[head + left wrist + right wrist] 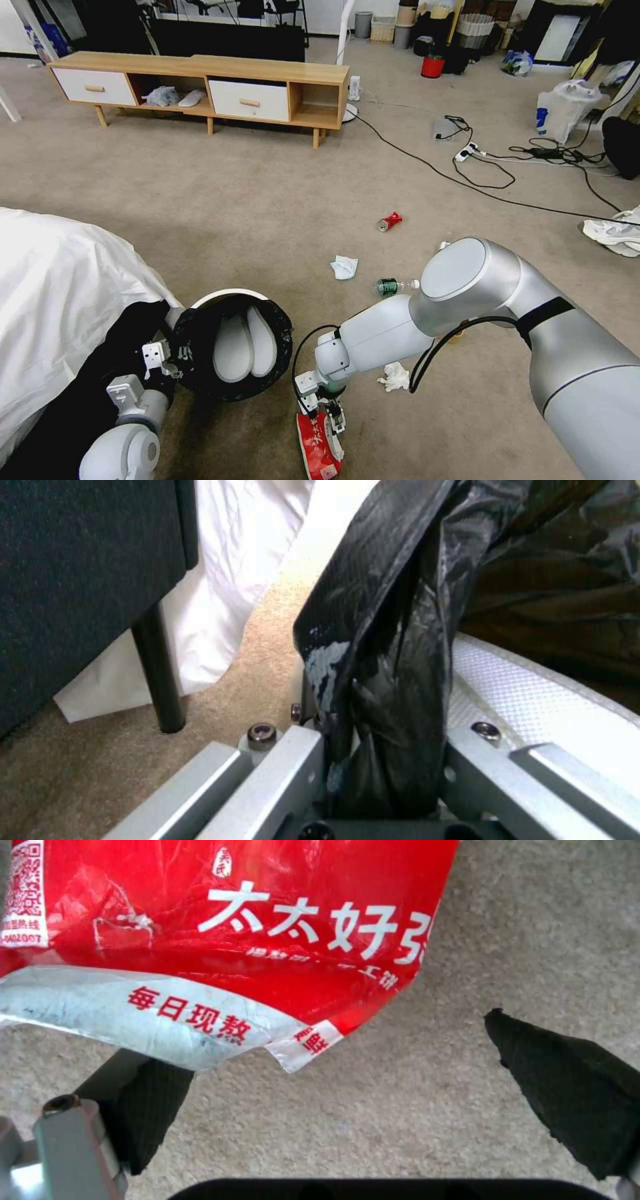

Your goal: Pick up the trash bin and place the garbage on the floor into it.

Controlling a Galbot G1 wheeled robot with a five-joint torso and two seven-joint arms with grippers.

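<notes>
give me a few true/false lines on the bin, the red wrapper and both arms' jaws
1. The left gripper is shut on the trash bin, clamping its bag-covered rim. True.
2. The right gripper grips the red-and-white wrapper. False: its jaws stand open over the wrapper, which lies on the carpet.
3. The green bottle is inside the bin. False: it lies on the carpet.
4. The crushed red can lies on the carpet, beyond the bottle. True.
5. The bin's liner is black. True.
</notes>
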